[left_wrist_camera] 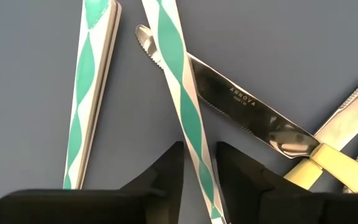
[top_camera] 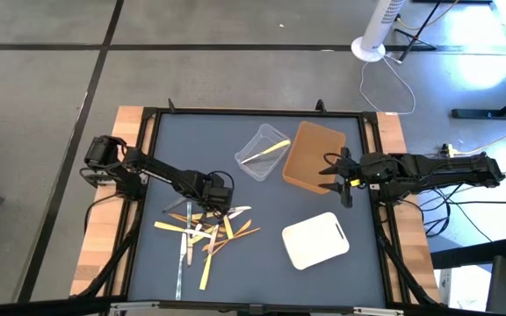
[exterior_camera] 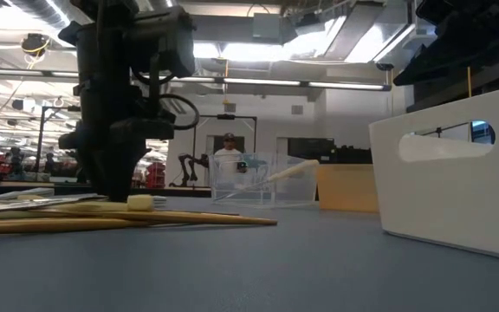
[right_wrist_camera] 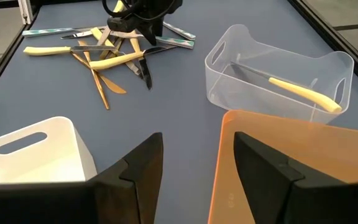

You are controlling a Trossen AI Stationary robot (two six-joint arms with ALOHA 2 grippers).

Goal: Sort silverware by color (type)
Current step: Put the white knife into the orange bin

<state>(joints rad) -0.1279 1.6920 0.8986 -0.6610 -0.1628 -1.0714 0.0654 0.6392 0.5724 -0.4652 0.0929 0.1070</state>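
- Left gripper (top_camera: 220,197) sits low over the silverware (top_camera: 202,233), a loose heap of thin sticks on the matte blue-grey worktop (top_camera: 262,219); its jaws straddle a glossy green-and-white patterned handle (left_wrist_camera: 188,112), narrowly spread, the grip not clearly made.
- Beside that handle lies a shiny serrated steel knife (left_wrist_camera: 241,102).
- Clear plastic tub (top_camera: 263,152) holds one pale-yellow-handled utensil (right_wrist_camera: 303,93).
- Brown bin (top_camera: 314,155) and white bin (top_camera: 316,240), deep and round-cornered.
- Right gripper (top_camera: 335,174) hangs at the brown bin's edge, jaws spread, empty.

- My table's blue mat (top_camera: 156,158) carries a clear tub (top_camera: 262,151)
- Just beside the tub I see an orange-brown bin (top_camera: 310,158)
- Nearer me, apart from both, a white bin (top_camera: 316,239)
- A white fan base (top_camera: 369,48) stands on the floor
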